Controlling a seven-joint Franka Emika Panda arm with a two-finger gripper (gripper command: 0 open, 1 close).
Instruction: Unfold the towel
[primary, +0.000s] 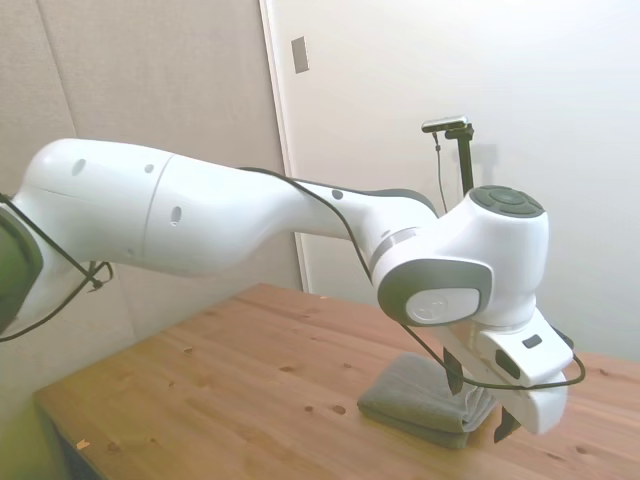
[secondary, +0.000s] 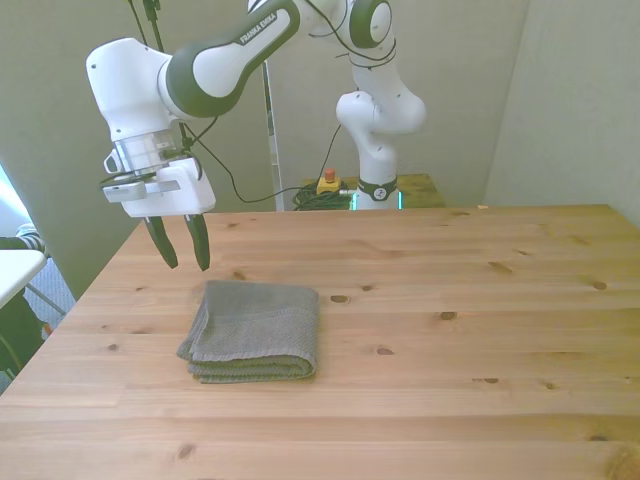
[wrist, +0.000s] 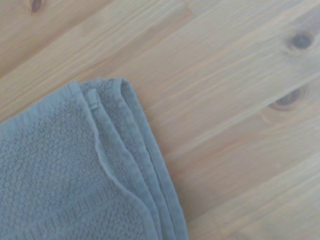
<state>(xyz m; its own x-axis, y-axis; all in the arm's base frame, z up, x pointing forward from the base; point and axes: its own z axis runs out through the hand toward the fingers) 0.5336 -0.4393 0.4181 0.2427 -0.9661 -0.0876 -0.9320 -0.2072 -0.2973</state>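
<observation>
We find the towel (secondary: 254, 330) still folded in layers, lying flat on the table (secondary: 470, 400) toward the front view's left, its folded bundle running slightly longer toward the robot. The gripper (secondary: 182, 244) hangs above its far left corner, fingers parted and empty. We judge this the approach; next we must descend and pinch only the top layer's edge (wrist: 107, 150).

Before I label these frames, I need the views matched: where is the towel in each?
Side view: towel low, right of centre, partly behind the gripper.
Front view: left of centre, on the table, just nearer than the gripper.
Wrist view: one corner, layered edges showing.
Shared landmark: those stacked folded edges.
</observation>
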